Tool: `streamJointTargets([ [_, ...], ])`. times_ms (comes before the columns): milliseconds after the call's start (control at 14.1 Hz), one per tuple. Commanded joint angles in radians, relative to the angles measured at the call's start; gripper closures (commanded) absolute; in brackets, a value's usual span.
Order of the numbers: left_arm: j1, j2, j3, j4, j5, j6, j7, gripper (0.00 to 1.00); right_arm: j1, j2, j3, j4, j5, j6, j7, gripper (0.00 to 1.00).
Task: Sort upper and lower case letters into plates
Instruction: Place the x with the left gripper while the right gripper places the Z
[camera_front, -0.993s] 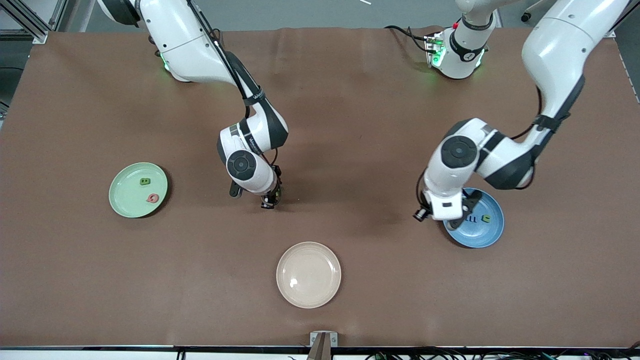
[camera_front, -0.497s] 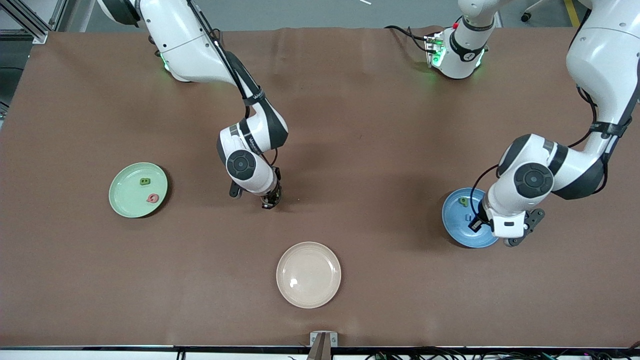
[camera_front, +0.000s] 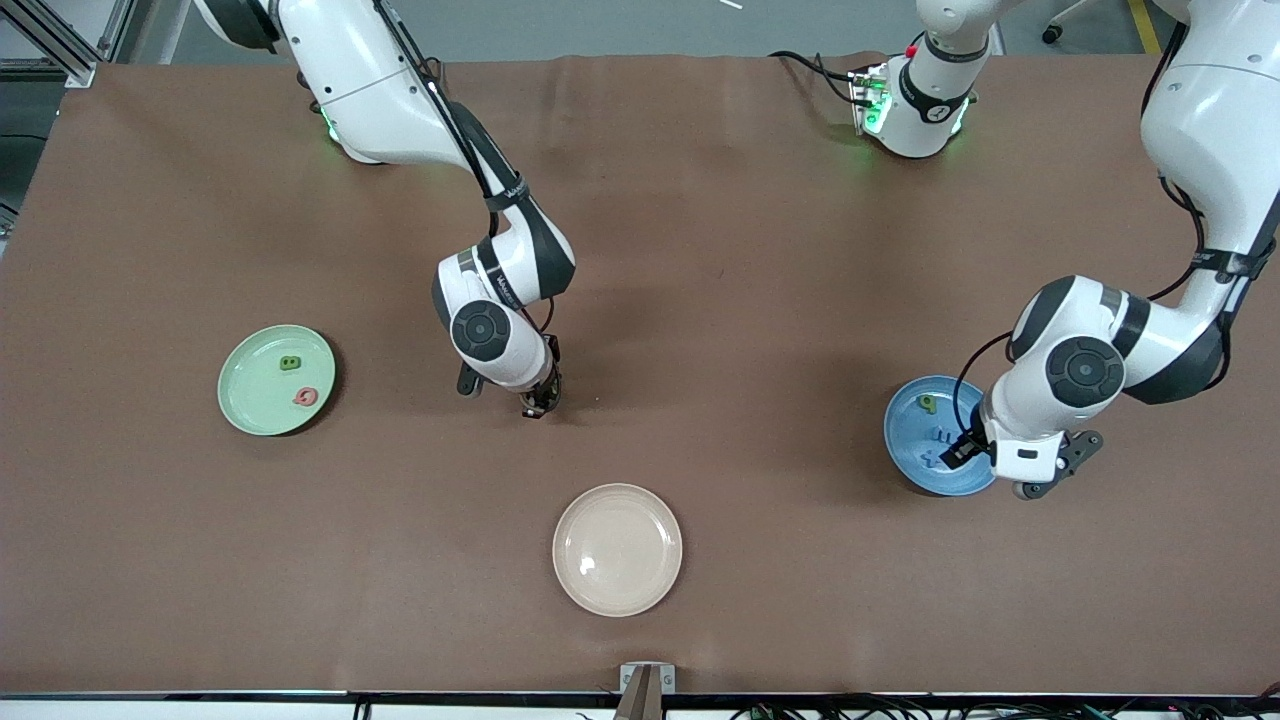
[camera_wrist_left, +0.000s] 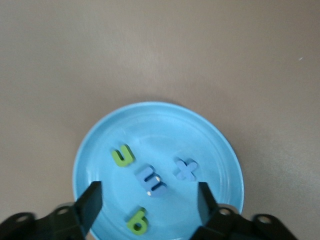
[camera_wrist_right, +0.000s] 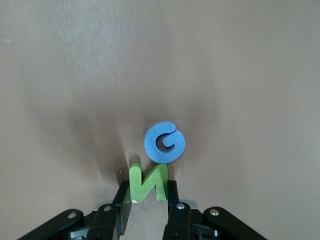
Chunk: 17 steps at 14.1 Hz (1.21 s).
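The right hand (camera_wrist_right: 148, 212) is down at the desk (camera_front: 700, 250), toward the right arm's end from the cream plate (camera_front: 617, 549), pinching a green N (camera_wrist_right: 148, 182) that touches a blue G (camera_wrist_right: 164, 142). The left hand (camera_wrist_left: 148, 206) hovers spread over the blue plate (camera_wrist_left: 100, 140), which holds a green n (camera_wrist_left: 122, 155), blue m (camera_wrist_left: 151, 180), blue x (camera_wrist_left: 185, 169) and green b (camera_wrist_left: 137, 222). The mint plate (camera_front: 250, 400) (farthest toward the right arm's end) carries a green B (camera_front: 290, 363) and red G (camera_front: 306, 397).

Brown table (camera_front: 760, 300) with three plates (camera_front: 617, 549)
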Motion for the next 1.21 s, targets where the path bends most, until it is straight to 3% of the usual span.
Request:
streamJointTargets([
  [0,-0.005,-0.039,-0.023,0.103,-0.012,-0.137,0.181,0.0,-0.046,-0.105,-0.003,-0.017,0.006,-0.147,-0.153,0.92],
  [142,-0.002,-0.049,-0.045,0.189,-0.018,-0.205,0.32,0.0,-0.101,-0.189,-0.006,-0.049,0.002,-0.227,-0.292,0.92],
  [284,0.011,-0.086,-0.05,0.235,-0.099,-0.228,0.406,0.0,-0.153,-0.251,-0.017,-0.08,-0.008,-0.263,-0.424,0.92],
  [497,0.051,-0.144,-0.051,0.271,-0.261,-0.282,0.542,0.0,-0.236,-0.343,-0.044,-0.161,-0.15,-0.28,-0.712,0.92],
  [780,0.062,-0.216,-0.053,0.325,-0.269,-0.407,0.69,0.0,-0.397,-0.401,-0.046,-0.238,-0.192,-0.268,-1.189,0.88],
  [993,0.062,-0.293,-0.053,0.329,-0.294,-0.457,0.731,0.0,-0.506,-0.415,-0.046,-0.287,-0.226,-0.202,-1.519,0.88],
  [1135,0.082,-0.318,-0.054,0.331,-0.373,-0.468,0.744,0.0,-0.558,-0.415,-0.046,-0.36,-0.281,-0.067,-1.716,0.89],
])
